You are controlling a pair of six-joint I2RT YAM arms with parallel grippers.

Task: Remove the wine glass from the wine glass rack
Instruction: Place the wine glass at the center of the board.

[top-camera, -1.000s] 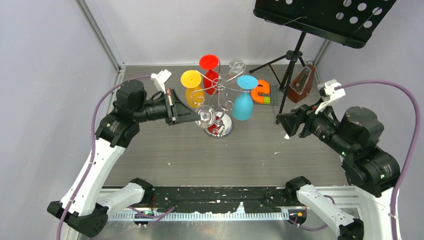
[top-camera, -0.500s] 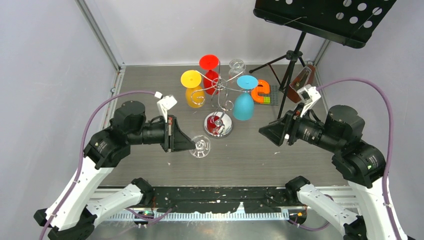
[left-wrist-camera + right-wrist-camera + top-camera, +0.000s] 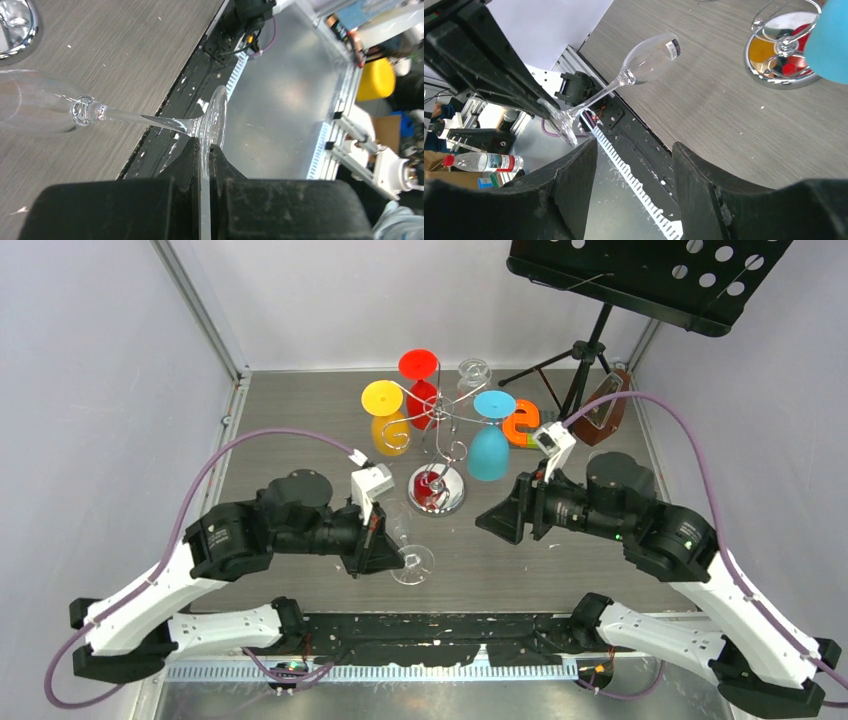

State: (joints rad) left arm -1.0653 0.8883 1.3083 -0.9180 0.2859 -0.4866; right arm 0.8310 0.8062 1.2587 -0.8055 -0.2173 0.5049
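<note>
Just the edge of the wine glass (image 3: 85,111) foot hides inside the left claw (image 3: 204,146).

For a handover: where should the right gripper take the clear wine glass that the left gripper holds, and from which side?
Probably the stem: it lies bare between bowl and foot, whose rim the left gripper pinches. The open right gripper can come from the right, jaws across it.
</note>
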